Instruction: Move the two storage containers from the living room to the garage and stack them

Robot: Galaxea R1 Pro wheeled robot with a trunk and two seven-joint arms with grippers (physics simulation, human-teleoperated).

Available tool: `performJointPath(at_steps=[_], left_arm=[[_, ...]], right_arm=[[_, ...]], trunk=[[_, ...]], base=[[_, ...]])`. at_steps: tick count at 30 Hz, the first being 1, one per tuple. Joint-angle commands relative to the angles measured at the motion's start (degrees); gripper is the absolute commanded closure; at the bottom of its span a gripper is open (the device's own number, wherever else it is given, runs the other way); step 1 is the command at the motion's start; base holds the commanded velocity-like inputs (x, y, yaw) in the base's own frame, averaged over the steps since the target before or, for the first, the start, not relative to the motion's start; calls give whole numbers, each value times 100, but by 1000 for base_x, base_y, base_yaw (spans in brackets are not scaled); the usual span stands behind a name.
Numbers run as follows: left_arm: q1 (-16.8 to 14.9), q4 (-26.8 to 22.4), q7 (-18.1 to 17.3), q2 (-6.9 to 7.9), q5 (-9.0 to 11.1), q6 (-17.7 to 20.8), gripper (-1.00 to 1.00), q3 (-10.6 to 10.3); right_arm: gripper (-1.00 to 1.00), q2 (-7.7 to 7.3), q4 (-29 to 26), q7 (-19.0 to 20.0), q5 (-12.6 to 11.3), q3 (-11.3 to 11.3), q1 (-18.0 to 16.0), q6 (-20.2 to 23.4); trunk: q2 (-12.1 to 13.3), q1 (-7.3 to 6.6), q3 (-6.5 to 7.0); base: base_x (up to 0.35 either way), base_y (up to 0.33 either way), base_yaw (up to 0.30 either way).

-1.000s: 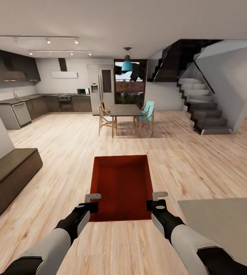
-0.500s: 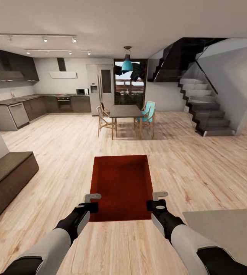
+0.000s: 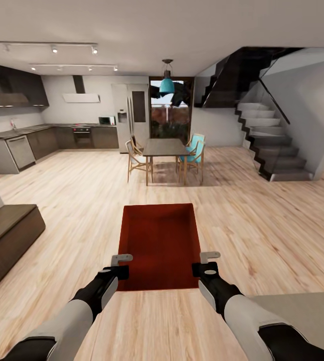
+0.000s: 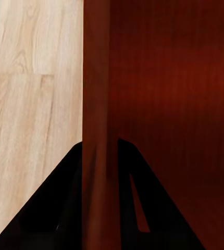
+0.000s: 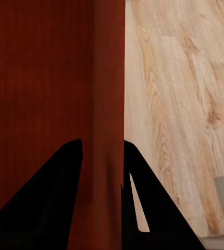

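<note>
At the bottom of the frame, we carried one red container (image 3: 159, 243) between both arms, held level at centre over the plank floor (image 3: 262, 220). Our left gripper (image 3: 116, 266) was pinched tight on its left wall (image 4: 96, 130), our right gripper (image 3: 205, 264) on its right wall (image 5: 108, 104), each with a finger either side. We judged the box stiff, light and shallow, its thin walls the natural hold, though slick enough to slip if tilted. A bench (image 3: 6, 240) stood at lower left; beyond, at centre, a dining table (image 3: 164, 146) and, upper right, stairs (image 3: 275, 145).
</note>
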Motion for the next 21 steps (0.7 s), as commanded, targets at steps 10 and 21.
performJointPath(at_steps=[10,21], left_arm=[[-6,-25,17,49,52,-302,100,-55],[-6,-30,17,50,52,-302,100,-55]], right_arm=[[100,-86,21,-9,-114,121,-4,27],[100,-86,20,-10,-116,121,-4,27]], trunk=[[-13,7,-13],[-13,7,-13]], base=[[321,0,0],[321,0,0]])
